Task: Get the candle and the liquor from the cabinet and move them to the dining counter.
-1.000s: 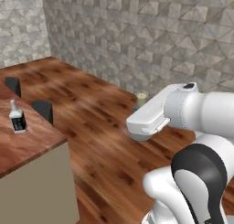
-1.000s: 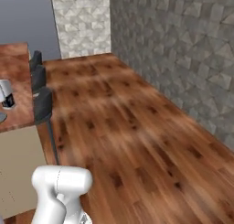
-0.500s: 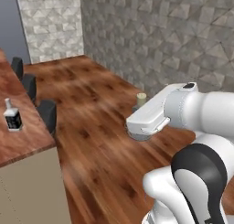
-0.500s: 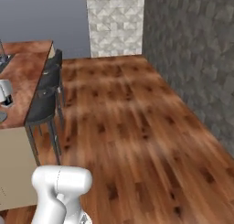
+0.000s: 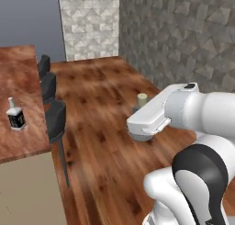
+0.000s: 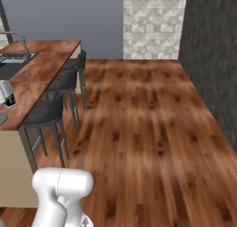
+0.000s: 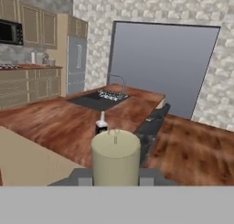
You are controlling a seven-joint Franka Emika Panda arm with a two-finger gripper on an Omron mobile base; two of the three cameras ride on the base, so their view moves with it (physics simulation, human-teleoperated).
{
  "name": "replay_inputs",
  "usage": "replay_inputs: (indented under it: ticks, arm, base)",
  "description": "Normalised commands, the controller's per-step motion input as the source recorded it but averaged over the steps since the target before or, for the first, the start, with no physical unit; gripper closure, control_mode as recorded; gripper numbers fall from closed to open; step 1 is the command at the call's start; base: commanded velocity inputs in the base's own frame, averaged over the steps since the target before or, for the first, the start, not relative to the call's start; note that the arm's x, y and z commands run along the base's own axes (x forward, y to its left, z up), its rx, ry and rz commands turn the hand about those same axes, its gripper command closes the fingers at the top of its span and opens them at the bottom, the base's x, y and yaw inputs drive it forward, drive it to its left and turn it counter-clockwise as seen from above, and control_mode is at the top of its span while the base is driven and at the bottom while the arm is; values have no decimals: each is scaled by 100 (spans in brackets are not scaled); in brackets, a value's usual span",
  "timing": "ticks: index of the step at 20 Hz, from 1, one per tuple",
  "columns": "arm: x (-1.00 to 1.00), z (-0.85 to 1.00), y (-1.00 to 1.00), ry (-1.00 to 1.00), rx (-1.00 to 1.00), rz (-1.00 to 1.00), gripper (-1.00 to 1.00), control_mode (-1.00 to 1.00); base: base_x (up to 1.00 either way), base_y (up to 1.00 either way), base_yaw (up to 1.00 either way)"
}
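From the left base view, the white arm is reaching out over the wood floor, and the candle (image 5: 142, 99) is poking up just past the hand, its pale top showing above the gripper (image 5: 141, 136). The jaws themselves are hidden under the hand here. Off to the left, the liquor (image 5: 15, 116) is already standing upright on the dining counter (image 5: 27, 141), close to its near edge, with the dark stools (image 5: 55, 120) lined up along the side.

From the right base view, the dining counter (image 6: 44, 71) is running along the left, its black sink (image 6: 9, 66) and curved faucet (image 6: 16, 38) at the far end. The liquor bottle (image 6: 6, 95) is sitting at the picture's edge, partly cut off. Stools (image 6: 51, 110) are tucked beside the island, and open floor is stretching away to the right.

From the hand view, the candle (image 7: 115, 157) is looming right in front of the lens, wick up, seated between the finger tips. The jaws are drawn in close, pinching the candle low down on its wax body. Beyond it the liquor (image 7: 101, 124) is standing on the counter (image 7: 55, 122), near the sink (image 7: 91, 101).

I'd judge the candle light but squat, its body thick and waxy, so a grip low on the wax body looks the safer one, keeping it upright while setting it down.
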Motion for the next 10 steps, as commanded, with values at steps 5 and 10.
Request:
replay_inputs:
  ticks: [5,10]
  arm:
    - [0,0,0,0,0,0,100,100]
    - [0,0,0,0,0,0,100,100]
  base:
    - [64,-48,39]
    - [64,-49,39]
